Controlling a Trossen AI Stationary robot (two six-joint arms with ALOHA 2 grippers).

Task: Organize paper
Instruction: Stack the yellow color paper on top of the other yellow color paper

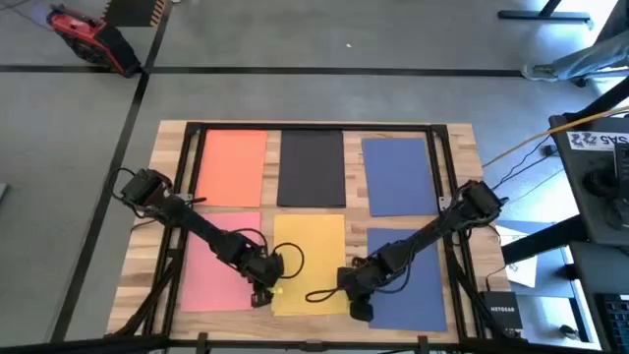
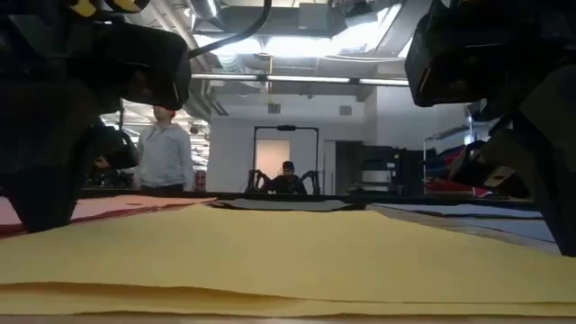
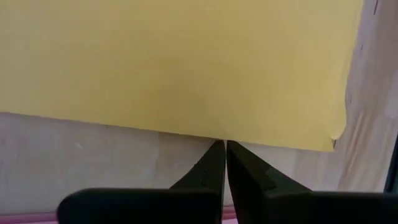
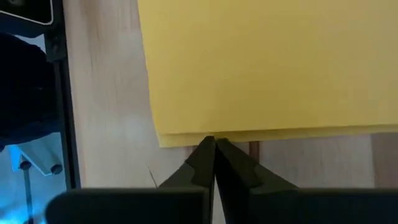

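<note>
You have six sheets laid in a grid, so little seems left: both the left gripper (image 3: 225, 144) and right gripper (image 4: 215, 142), fingers pressed together, nose the yellow paper (image 1: 308, 258) edge just ahead, probably squaring it.

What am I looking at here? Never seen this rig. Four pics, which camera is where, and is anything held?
Two robot arms work at a wooden table. One picture looks straight down, one looks level across the tabletop, and two come from cameras on the arms' wrists. Coloured paper sheets lie in two rows: orange, black and blue at the back, pink, yellow and another blue in front. The left gripper and right gripper are both shut, tips at the yellow sheet's near edge. Whether they pinch it is unclear.
</note>
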